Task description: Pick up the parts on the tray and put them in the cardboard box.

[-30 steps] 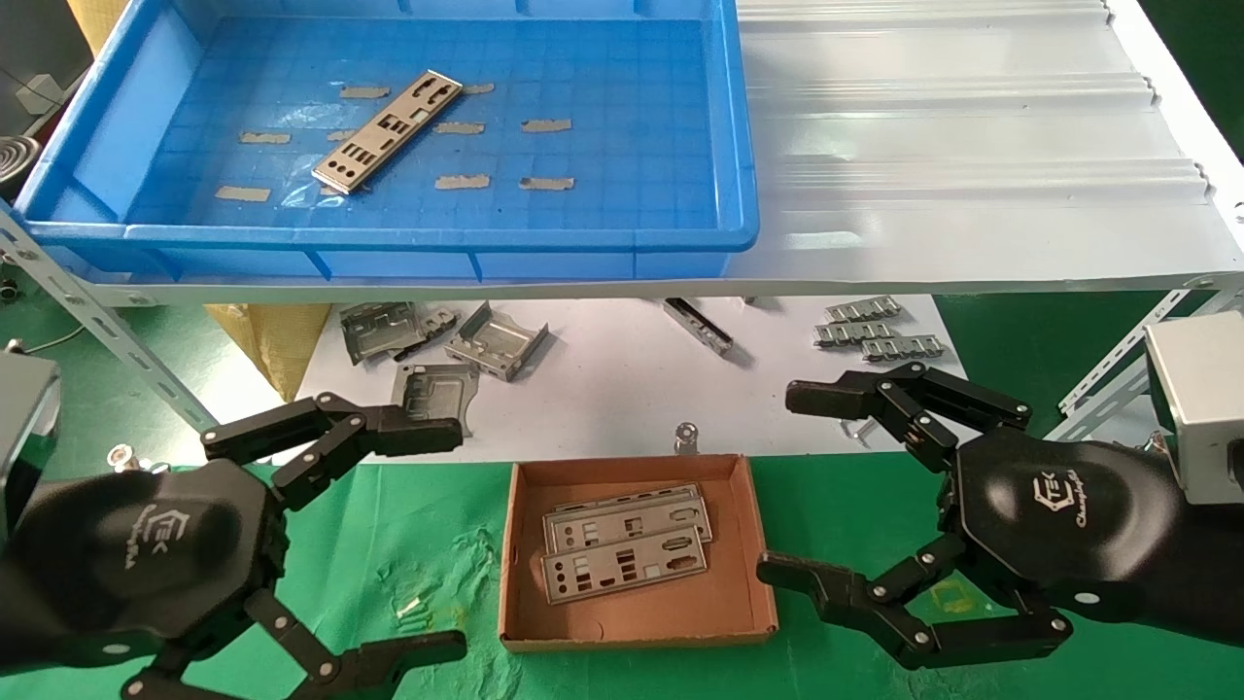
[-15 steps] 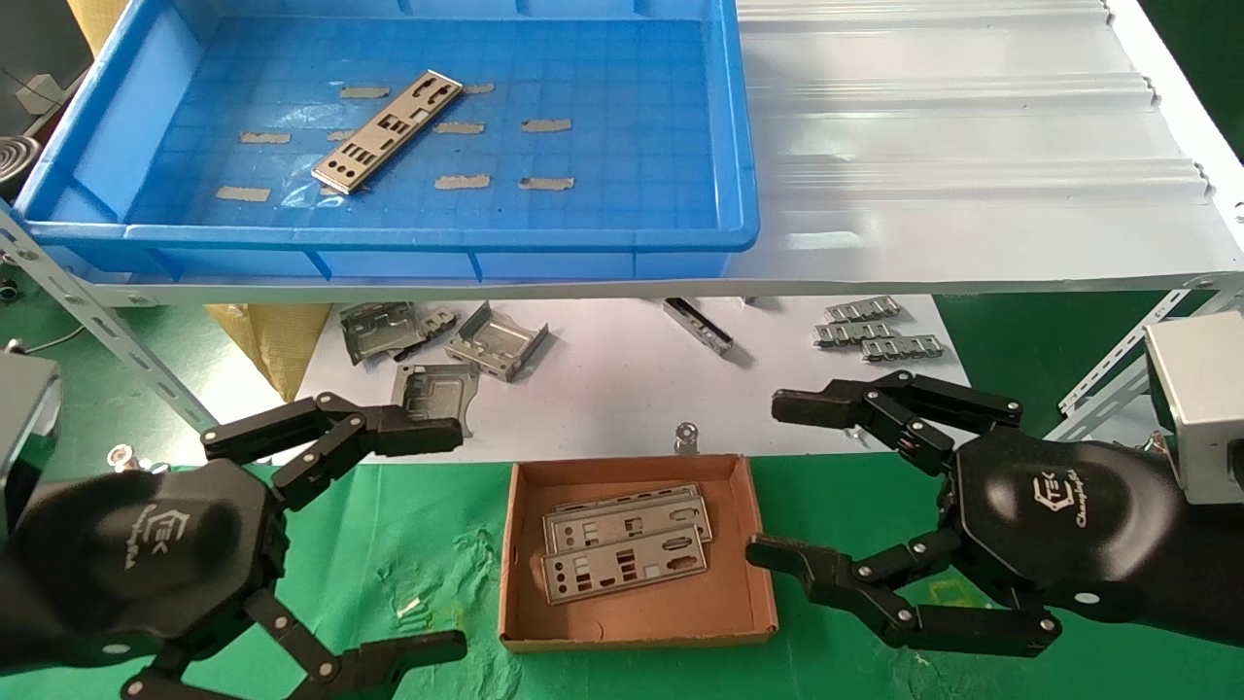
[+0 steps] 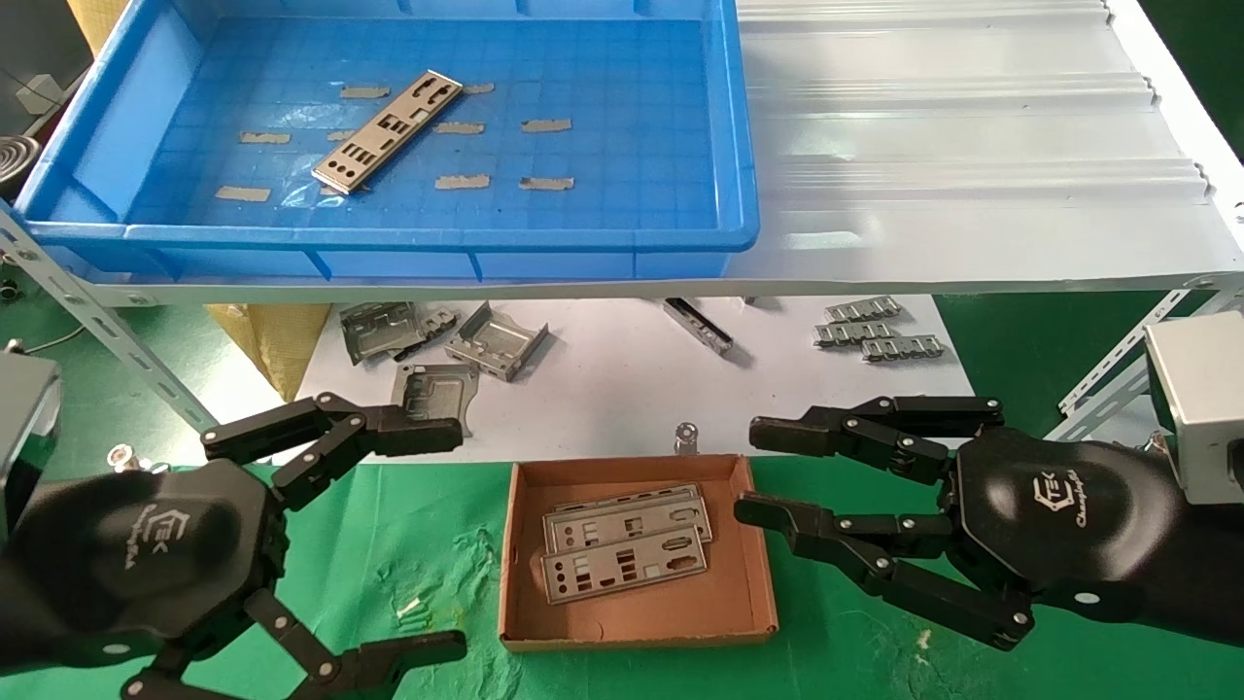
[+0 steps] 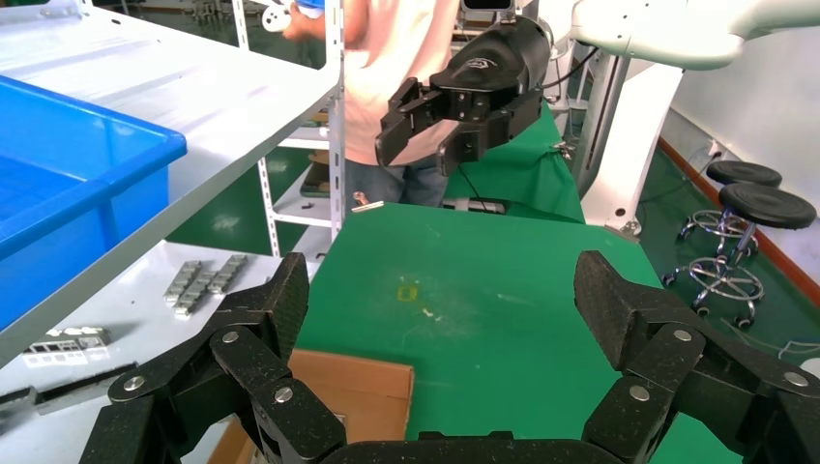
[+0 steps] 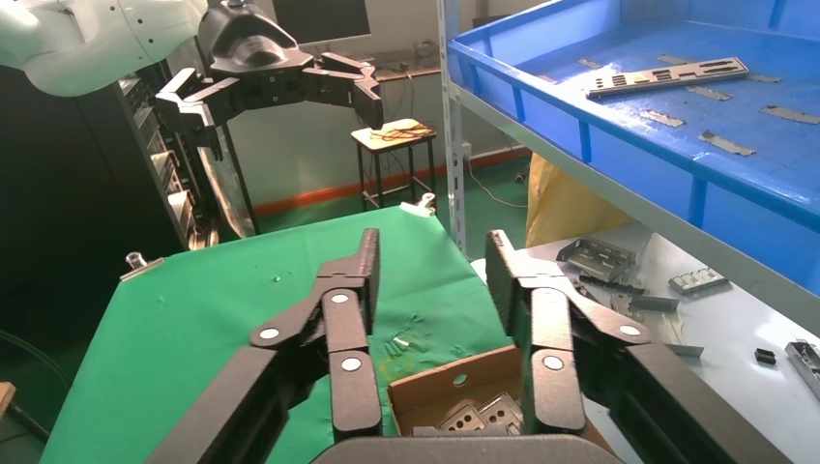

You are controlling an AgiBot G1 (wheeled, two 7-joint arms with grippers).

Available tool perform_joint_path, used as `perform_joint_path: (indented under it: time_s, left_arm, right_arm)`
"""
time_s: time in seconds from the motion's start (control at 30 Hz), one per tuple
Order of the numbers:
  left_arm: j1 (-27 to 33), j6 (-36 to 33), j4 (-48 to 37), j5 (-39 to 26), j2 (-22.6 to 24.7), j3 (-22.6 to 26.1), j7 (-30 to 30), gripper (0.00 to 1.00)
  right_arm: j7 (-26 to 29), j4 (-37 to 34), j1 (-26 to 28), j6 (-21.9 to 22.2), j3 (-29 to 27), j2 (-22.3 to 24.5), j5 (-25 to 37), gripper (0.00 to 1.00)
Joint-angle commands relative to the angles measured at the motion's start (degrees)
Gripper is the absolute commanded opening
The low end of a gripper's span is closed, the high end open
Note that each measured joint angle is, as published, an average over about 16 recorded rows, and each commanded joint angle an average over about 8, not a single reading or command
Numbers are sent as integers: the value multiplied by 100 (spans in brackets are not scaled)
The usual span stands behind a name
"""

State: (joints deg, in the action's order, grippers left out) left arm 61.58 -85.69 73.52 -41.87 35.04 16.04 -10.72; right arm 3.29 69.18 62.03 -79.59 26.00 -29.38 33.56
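One silver punched plate lies slantwise on the floor of the blue tray, which sits on the white shelf. The tray and its plate also show in the right wrist view. The cardboard box on the green mat holds overlapping plates. My right gripper hovers at the box's right edge, empty, its fingers partly drawn together with a gap between them. In its own view the box lies below. My left gripper is wide open and empty, left of the box.
Bent grey brackets and ridged silver clips lie on white paper under the shelf. A small metal clip sits just behind the box. A person stands beyond the green table in the left wrist view.
My right gripper's fingers have drawn much closer together and its tips have shifted left toward the box's right edge. The left arm, the plates and the box have not moved.
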Motion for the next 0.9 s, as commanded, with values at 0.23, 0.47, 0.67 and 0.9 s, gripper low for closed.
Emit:
perform_joint_path:
  time_s: [0.23, 0.47, 0.67, 0.9]
  left_arm:
    - [0, 0, 0, 0, 0, 0, 0, 100]
    - [0, 0, 0, 0, 0, 0, 0, 100]
    - [0, 0, 0, 0, 0, 0, 0, 100]
    - [0, 0, 0, 0, 0, 0, 0, 100]
  right_arm:
    - [0, 0, 0, 0, 0, 0, 0, 0]
    - [0, 0, 0, 0, 0, 0, 0, 0]
    - [0, 0, 0, 0, 0, 0, 0, 0]
    - [0, 0, 0, 0, 0, 0, 0, 0]
